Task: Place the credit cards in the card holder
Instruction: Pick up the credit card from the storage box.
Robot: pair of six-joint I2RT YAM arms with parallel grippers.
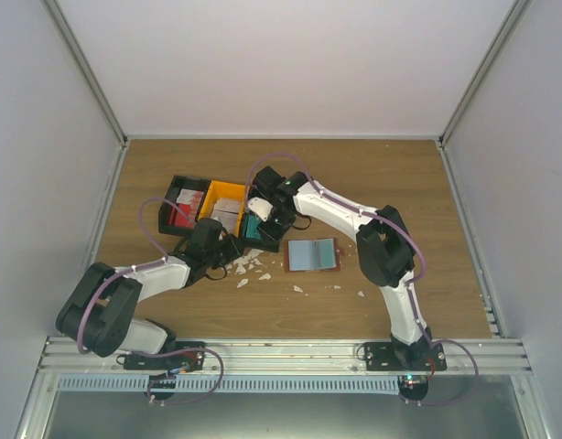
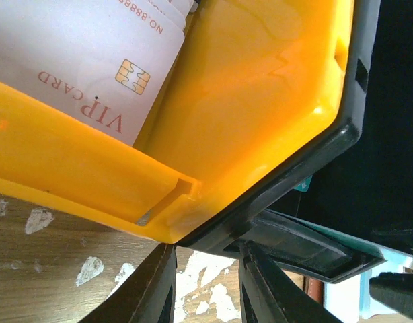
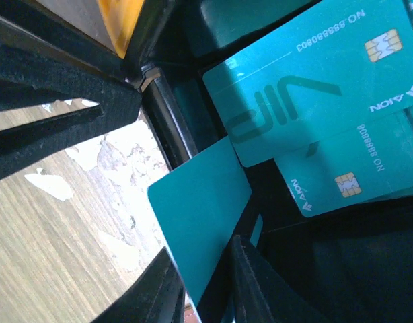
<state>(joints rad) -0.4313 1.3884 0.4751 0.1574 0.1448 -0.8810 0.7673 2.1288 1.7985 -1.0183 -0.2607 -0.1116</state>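
Pickup looks like the step in hand. In the right wrist view the right end effector straddles a plain teal card that leans up over the wall of the black bin. The card lies against one finger, and a dark sliver shows on the other side, so I cannot tell whether it is pinched or only bracketed. Its long axis runs roughly along the fingers, from bottom centre toward the middle of the frame. Two more teal cards lie flat in the bin at upper right.

The left end effector has its jaws partly apart, their tips at the corner where the black bin meets the orange bin. Bare bench and white scraps show between the fingers. It may be steadying the bin, but a real grasp cannot be told. White cards rest in the orange bin at upper left.

In the top view the card holder lies open and flat on the bench, its long axis left to right. It sits down and to the right of the right end effector, near it and apart from the bins. The right arm is the nearer one. The left reaches in from the near side of the bins.
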